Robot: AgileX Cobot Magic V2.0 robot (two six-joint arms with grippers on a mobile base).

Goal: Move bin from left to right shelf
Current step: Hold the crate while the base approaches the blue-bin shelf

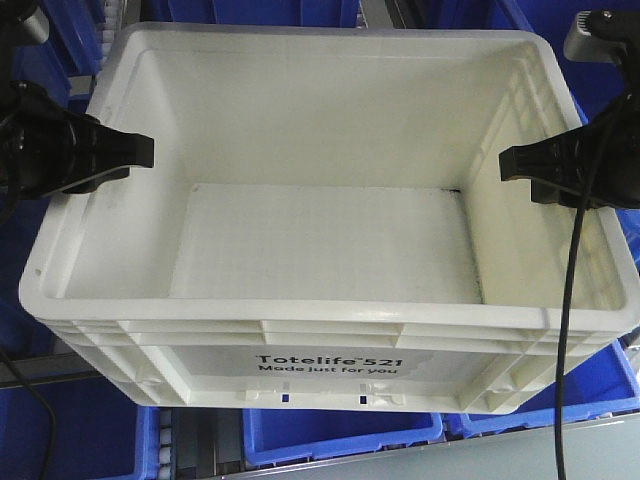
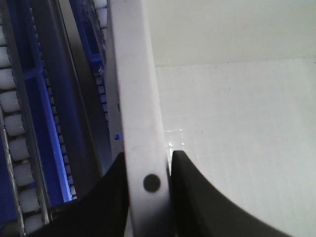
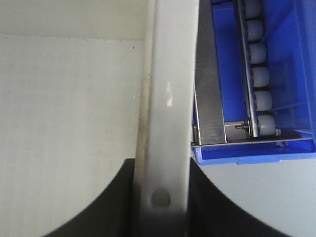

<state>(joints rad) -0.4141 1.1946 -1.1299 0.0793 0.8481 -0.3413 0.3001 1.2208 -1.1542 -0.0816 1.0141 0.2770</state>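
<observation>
The bin (image 1: 320, 360), a large empty white tote with black "Totelife 521" print on its near wall, fills the front view. My left gripper (image 1: 140, 150) is shut on its left rim. In the left wrist view the white rim (image 2: 140, 123) runs up between the two black fingers (image 2: 207, 197), which press on both sides. My right gripper (image 1: 510, 163) is shut on the right rim. The right wrist view shows that rim (image 3: 168, 123) pinched between its black fingers (image 3: 108, 202), the bin's inside wall to the left.
Blue bins (image 1: 340, 435) lie below and around the white tote. Roller tracks (image 3: 256, 74) of the shelf and a blue bin edge (image 3: 256, 153) sit just outside the right rim. Rollers (image 2: 15, 148) and blue bin walls lie left of the left rim.
</observation>
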